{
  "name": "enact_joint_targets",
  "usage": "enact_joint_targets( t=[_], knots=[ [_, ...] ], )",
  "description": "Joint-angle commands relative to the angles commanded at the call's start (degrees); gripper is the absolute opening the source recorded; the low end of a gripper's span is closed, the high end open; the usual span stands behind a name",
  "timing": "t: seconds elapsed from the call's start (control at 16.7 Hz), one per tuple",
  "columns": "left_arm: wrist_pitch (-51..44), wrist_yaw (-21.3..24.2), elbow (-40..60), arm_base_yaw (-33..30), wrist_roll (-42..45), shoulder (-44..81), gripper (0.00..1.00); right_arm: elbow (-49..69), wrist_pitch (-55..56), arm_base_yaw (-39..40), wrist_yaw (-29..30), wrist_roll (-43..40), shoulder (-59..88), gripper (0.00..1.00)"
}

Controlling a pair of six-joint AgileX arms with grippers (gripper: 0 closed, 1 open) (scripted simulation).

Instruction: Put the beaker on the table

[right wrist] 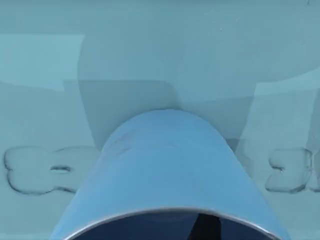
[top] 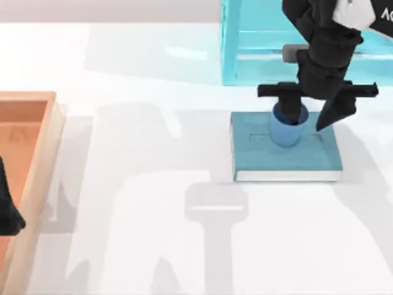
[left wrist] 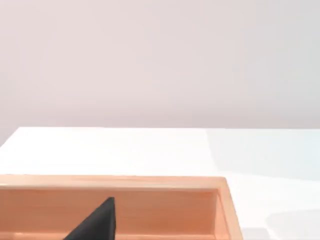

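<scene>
The small blue beaker (top: pixel 285 134) stands on a flat teal book (top: pixel 270 157) at the right of the white table (top: pixel 153 184). My right gripper (top: pixel 307 123) hangs over it, open. One finger dips inside the rim. The other finger (top: pixel 334 110) stands outside, to the beaker's right and apart from its wall. In the right wrist view the beaker (right wrist: pixel 170 170) is very close, seen from rim to base, with the book's cover (right wrist: pixel 50 75) behind it. My left gripper (top: pixel 9 215) is parked at the far left over the orange tray.
An orange wooden tray (top: pixel 37 160) lies along the table's left edge; its rim (left wrist: pixel 125 182) crosses the left wrist view. A light-blue shelf unit (top: pixel 258 43) stands right behind the book. Bare white table spreads between the tray and the book.
</scene>
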Motion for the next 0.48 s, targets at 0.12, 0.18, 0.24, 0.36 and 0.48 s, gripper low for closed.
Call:
enact_joint_targets(
  t=[0.12,0.18,0.24,0.36,0.48],
  knots=[
    [0.0,0.0,0.0,0.0,0.0,0.0,1.0,0.0,0.0,0.0,0.0,0.0,0.0,0.1],
    [0.0,0.0,0.0,0.0,0.0,0.0,1.0,0.0,0.0,0.0,0.0,0.0,0.0,0.02],
    [0.0,0.0,0.0,0.0,0.0,0.0,1.0,0.0,0.0,0.0,0.0,0.0,0.0,0.0],
    [0.0,0.0,0.0,0.0,0.0,0.0,1.0,0.0,0.0,0.0,0.0,0.0,0.0,0.0],
    [0.0,0.0,0.0,0.0,0.0,0.0,1.0,0.0,0.0,0.0,0.0,0.0,0.0,0.0]
  ],
)
